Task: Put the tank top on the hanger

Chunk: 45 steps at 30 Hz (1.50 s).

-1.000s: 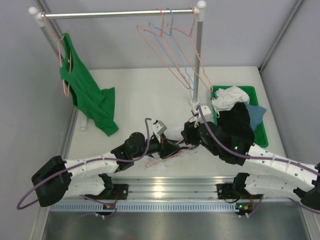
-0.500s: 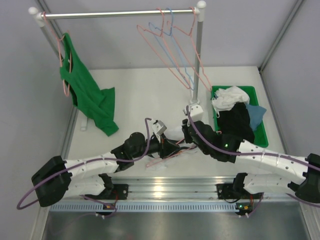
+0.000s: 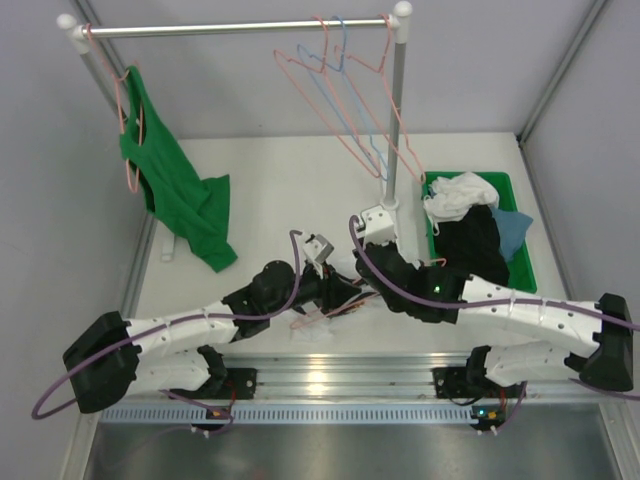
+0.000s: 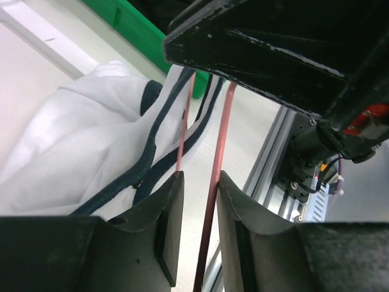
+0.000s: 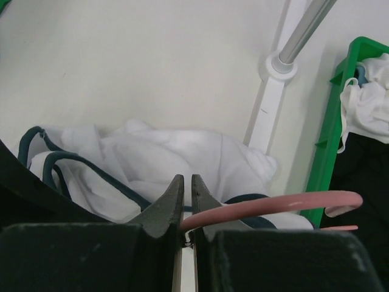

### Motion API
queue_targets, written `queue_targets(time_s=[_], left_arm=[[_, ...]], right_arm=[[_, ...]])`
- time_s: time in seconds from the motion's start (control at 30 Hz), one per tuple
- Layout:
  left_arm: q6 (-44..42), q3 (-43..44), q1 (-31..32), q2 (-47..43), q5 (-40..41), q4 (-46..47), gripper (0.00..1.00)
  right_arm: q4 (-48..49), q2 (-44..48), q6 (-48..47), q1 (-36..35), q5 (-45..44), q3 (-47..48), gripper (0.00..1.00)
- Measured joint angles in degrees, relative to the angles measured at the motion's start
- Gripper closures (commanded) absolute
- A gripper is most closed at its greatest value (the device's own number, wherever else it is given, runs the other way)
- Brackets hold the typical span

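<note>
Change over the last second: my right gripper has turned a little but hardly moved from its place.

My right gripper (image 5: 183, 180) is pinched onto the hanger (image 5: 273, 205). The pink wire leaves the closed jaws and runs right to the hook.

My left gripper (image 4: 199, 177) stands at a narrow gap with a hanger wire passing through it. It does not clamp the wire.

The tank top (image 5: 170, 152) lies bunched on the table just under both grippers, its navy trim beside the wire.

Judgement: the hanger is now at the garment's opening. Threading appears begun, not finished.
</note>
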<state>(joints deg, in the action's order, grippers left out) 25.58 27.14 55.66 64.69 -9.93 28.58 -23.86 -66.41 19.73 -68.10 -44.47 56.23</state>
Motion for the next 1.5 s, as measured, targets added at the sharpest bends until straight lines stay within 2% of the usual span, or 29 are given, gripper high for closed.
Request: queue_targets(time_s=[0.23,0.27,0.3,0.63,0.8,0.93,1.23,1.5], left_arm=[[0.2,1.2,0.0,-0.4,3.9,-3.4,0.57],[0.2,1.2,0.0,-0.7,4.5,-3.8,0.49],[0.2,1.2,0.0,-1.1,5.0,-4.4,0.47],[0.5,2.2,0.1,-7.5,11.7,-13.3,0.48],[1.2,3.4,0.0,-14.1,20.5,-22.3,0.47],[1.8,6.6,-0.1,-15.9,26.4,-30.8,0.45],[3.3,17.1,-0.1,-6.1,30.0,-47.2,0.46],[3.7,22.3,-0.1,1.4,29.8,-55.7,0.48]], right_arm=[[-4.5,-4.0,2.0,-1.5,-5.5,4.1,1.0],[-4.8,-4.1,2.4,-1.6,-5.8,4.2,1.0],[-5.0,-4.2,2.8,-1.6,-6.3,4.2,1.0],[-6.1,-4.2,5.0,-1.6,-7.6,4.2,1.0],[-7.1,-4.2,5.2,-1.6,-7.6,4.2,1.0],[-7.7,-4.2,5.4,-1.6,-7.6,4.2,1.0],[-8.5,-4.2,5.9,-1.6,-7.5,4.2,1.0],[-9.0,-4.2,6.1,-1.6,-7.5,4.7,1.0]])
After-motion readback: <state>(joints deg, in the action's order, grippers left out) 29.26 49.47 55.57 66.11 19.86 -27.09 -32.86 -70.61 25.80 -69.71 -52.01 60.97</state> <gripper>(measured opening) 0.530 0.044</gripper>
